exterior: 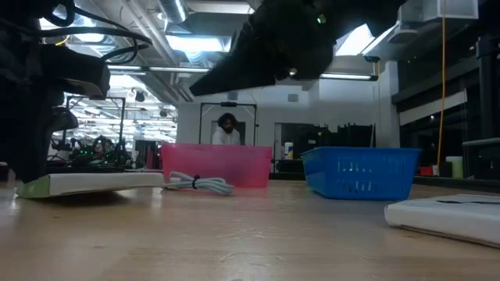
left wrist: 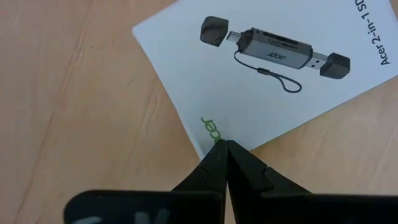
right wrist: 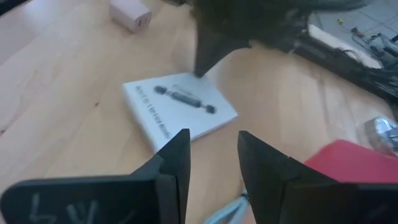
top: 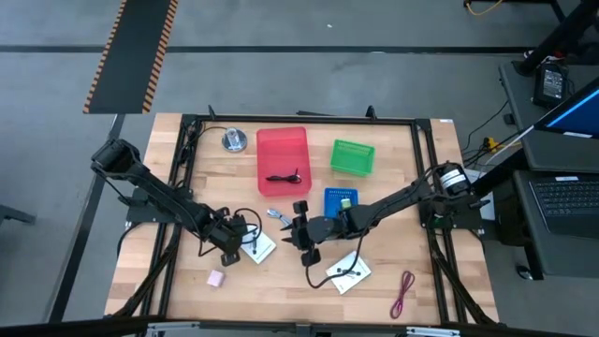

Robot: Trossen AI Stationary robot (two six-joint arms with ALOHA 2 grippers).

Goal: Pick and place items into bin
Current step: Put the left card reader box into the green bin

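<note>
My left gripper point(top: 236, 245) point(left wrist: 225, 146) is shut, its tips at the edge of a white square card point(top: 259, 249) point(left wrist: 267, 81) that bears a printed black card reader and lies flat on the table. My right gripper point(top: 305, 241) point(right wrist: 213, 149) is open and hovers above the wood to the right of this card point(right wrist: 180, 109). A second white card point(top: 346, 272) lies nearer the table's near edge. The pink cube point(top: 216, 277), the dark red cord point(top: 404, 293) and the silvery-blue piece point(top: 278, 215) point(exterior: 199, 183) lie loose on the table. My left gripper touches the white card with its shut fingertips at the card's edge by the small green logo point(left wrist: 211, 129). The fingers come from above, slanting down. The card lies flat on the table. Whether the tips pinch the edge or only rest on it, I cannot tell.
A red bin point(top: 283, 159) holds a black cord. A green bin point(top: 353, 156) and a blue bin point(top: 342, 199) stand to its right. A round silver disc point(top: 234, 140) sits near the far left corner. A black frame point(top: 187, 178) rims the table. A person point(exterior: 226, 129) shows far behind.
</note>
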